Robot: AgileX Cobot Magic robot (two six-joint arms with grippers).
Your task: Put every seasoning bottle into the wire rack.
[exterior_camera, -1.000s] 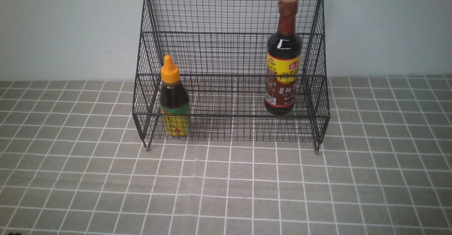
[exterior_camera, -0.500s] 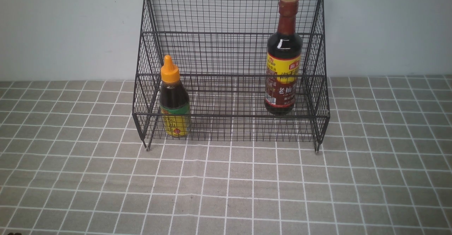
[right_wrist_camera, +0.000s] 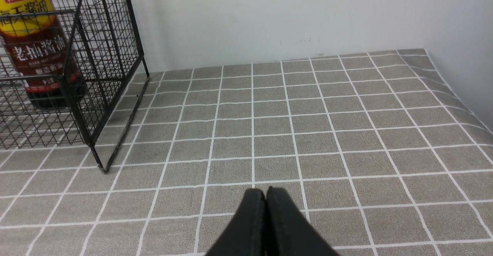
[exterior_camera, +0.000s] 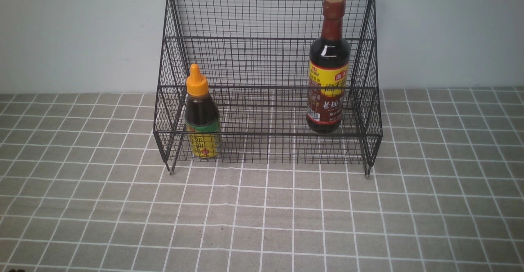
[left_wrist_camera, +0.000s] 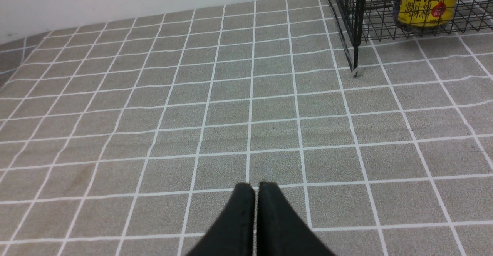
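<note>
The black wire rack (exterior_camera: 268,39) stands at the back of the table against the wall. The short bottle (exterior_camera: 200,114) with the orange nozzle cap stands upright inside it at the front left; its yellow label shows in the left wrist view (left_wrist_camera: 427,2). The tall bottle (exterior_camera: 328,65) with the brown cap stands upright inside the rack at the right; it also shows in the right wrist view (right_wrist_camera: 36,52). Only the tips of my left gripper show in the front view, at the bottom left corner. My left gripper (left_wrist_camera: 256,186) is shut and empty above the cloth, well short of the rack. My right gripper (right_wrist_camera: 265,190) is shut and empty, to the right of the rack.
A grey checked cloth (exterior_camera: 262,214) covers the table. A pale wall (exterior_camera: 82,30) rises right behind the rack. The rack's front left leg (left_wrist_camera: 354,61) and front right leg (right_wrist_camera: 98,159) stand on the cloth. The table's right edge meets a wall (right_wrist_camera: 462,29).
</note>
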